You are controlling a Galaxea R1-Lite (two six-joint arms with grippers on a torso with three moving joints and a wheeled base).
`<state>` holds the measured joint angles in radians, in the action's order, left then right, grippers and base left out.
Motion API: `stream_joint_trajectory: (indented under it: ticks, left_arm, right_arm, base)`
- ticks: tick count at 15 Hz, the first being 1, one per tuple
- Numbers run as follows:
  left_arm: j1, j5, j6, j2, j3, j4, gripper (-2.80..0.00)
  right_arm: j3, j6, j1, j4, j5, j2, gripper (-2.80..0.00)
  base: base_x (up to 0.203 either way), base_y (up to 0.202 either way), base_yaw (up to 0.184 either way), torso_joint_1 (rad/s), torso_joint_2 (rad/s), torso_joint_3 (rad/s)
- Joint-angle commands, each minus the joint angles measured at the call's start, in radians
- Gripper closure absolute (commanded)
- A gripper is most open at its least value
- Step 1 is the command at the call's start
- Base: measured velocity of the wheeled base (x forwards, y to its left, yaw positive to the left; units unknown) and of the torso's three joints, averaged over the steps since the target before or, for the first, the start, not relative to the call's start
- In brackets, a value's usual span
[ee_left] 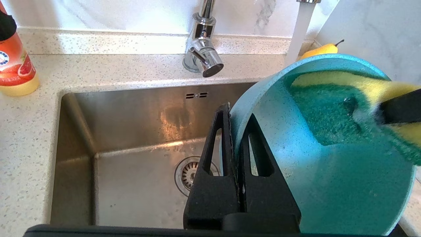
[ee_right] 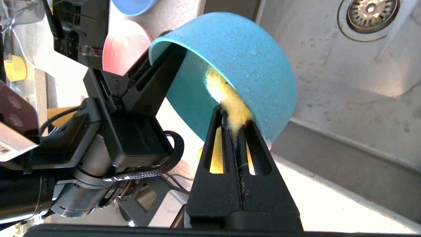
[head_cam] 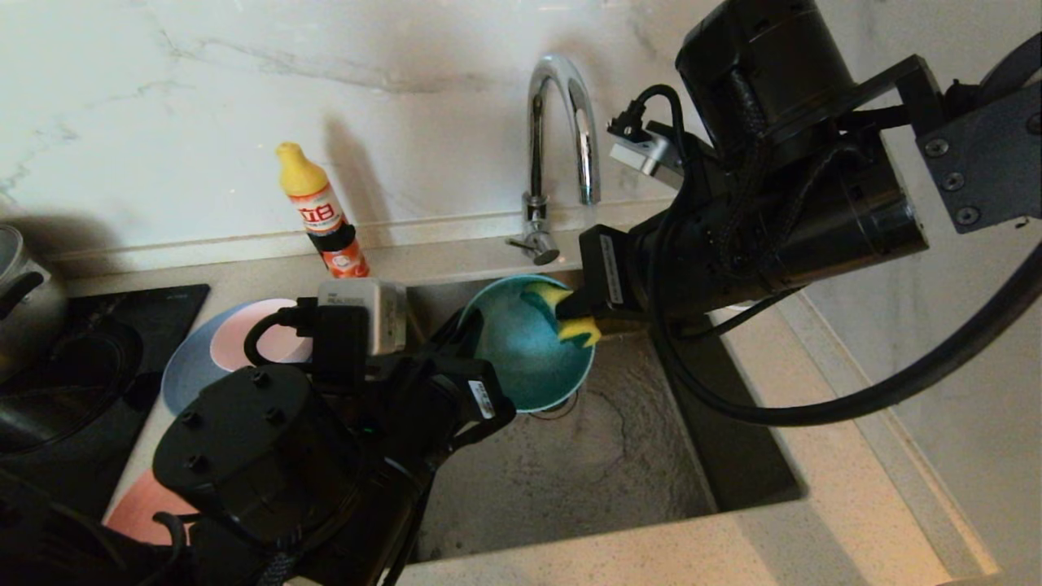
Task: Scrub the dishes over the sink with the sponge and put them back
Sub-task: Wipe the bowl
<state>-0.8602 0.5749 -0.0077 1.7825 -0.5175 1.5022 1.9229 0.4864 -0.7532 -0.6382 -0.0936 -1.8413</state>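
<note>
A teal bowl point(head_cam: 521, 358) point(ee_left: 329, 184) point(ee_right: 243, 65) hangs tilted over the steel sink point(head_cam: 586, 464). My left gripper point(head_cam: 476, 325) point(ee_left: 237, 113) is shut on the bowl's rim, one finger inside and one outside. Shut on the yellow and green sponge point(head_cam: 580, 330) point(ee_left: 329, 112) point(ee_right: 227, 95), my right gripper point(head_cam: 574, 313) point(ee_right: 234, 117) presses it against the bowl's inner wall near the upper rim. On the counter left of the sink a pink plate point(head_cam: 260, 330) lies on a grey-blue plate point(head_cam: 187, 374). A second pink dish point(head_cam: 142, 509) shows behind my left arm.
The chrome faucet point(head_cam: 562, 122) stands behind the sink, and water point(ee_left: 302, 29) runs from it past the bowl. An orange soap bottle point(head_cam: 321, 212) stands at the back wall. A steel pot point(head_cam: 24, 301) sits on the black cooktop point(head_cam: 98, 366) at far left. A yellow pear point(ee_left: 320, 50) lies beyond the bowl.
</note>
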Motion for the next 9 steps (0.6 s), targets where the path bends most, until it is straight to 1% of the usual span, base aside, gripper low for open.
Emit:
stream_joint_trajectory:
  ticks: [1,4,9]
  left_arm:
    - [0.000,0.003,-0.003,-0.005,0.010,0.009,0.00]
    - [0.000,0.003,-0.008,0.001,0.024,0.009,0.00]
    - [0.000,0.005,-0.008,-0.001,0.024,0.009,0.00]
  right_arm:
    - [0.004,-0.002,-0.002,0.002,0.000,0.007,0.00]
    - [0.005,-0.006,-0.012,0.005,-0.003,0.001,0.00]
    - [0.004,-0.006,-0.069,0.005,-0.003,-0.025,0.00]
  base:
    - [0.000,0.000,0.000,0.000,0.00,0.000]
    - [0.000,0.000,0.000,0.000,0.00,0.000]
    - [0.000,0.000,0.000,0.000,0.00,0.000]
